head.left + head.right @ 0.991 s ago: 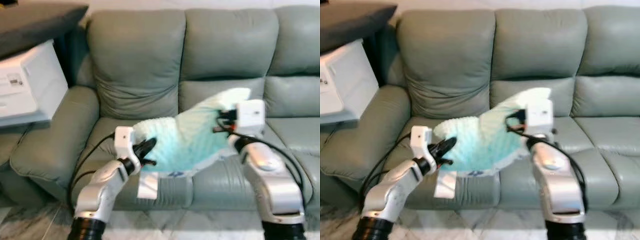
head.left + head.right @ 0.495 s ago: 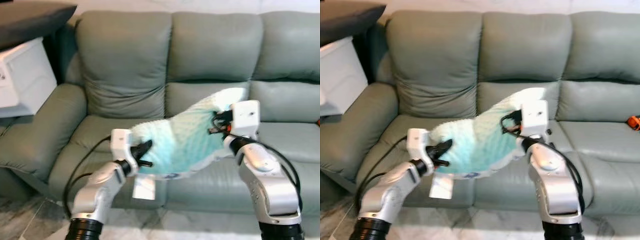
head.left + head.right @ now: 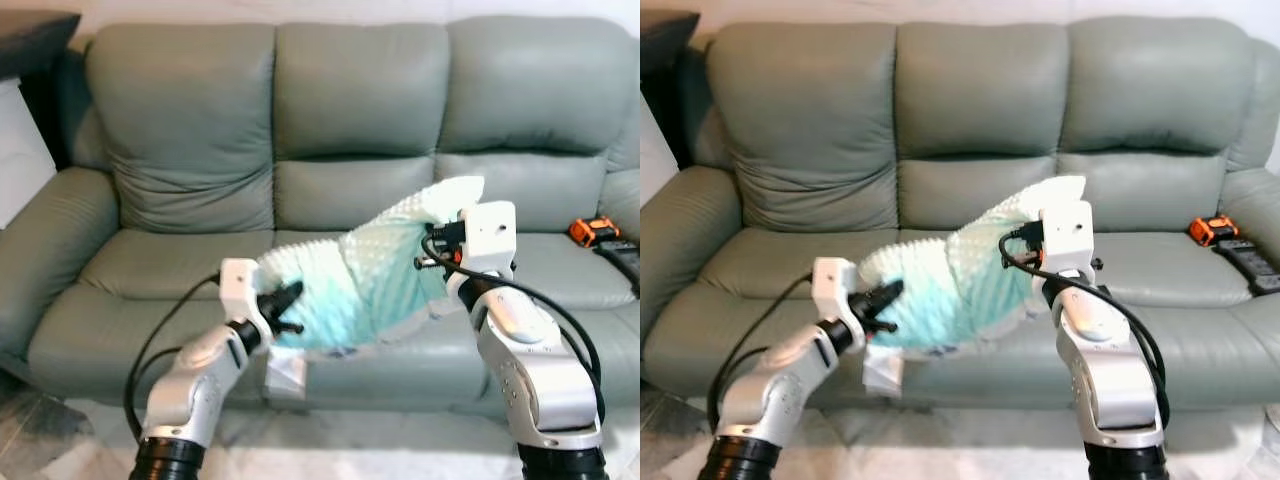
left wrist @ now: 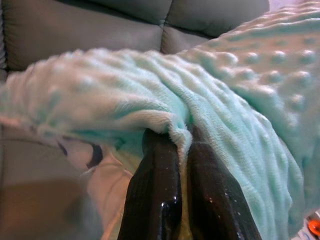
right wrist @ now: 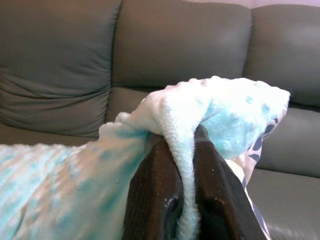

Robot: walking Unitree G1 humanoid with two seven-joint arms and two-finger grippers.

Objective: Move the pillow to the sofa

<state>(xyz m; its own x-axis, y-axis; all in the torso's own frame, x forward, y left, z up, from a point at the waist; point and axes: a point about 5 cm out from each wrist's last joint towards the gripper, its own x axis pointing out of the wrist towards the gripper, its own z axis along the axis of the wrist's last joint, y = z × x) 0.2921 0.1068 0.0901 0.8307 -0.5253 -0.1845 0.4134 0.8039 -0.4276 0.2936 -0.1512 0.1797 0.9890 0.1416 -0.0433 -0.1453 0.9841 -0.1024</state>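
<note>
Because the mint pillow (image 3: 365, 285) is soft and wide, it is carried by two edges, suspended just in front of the sofa (image 3: 330, 120) and above its middle seat. To the pillow's left, a fold is pinched by the left gripper (image 3: 288, 305); at its raised right corner, fabric is clamped between the right gripper (image 5: 182, 150) fingers, so sagging is limited before release onto the cushions.
</note>
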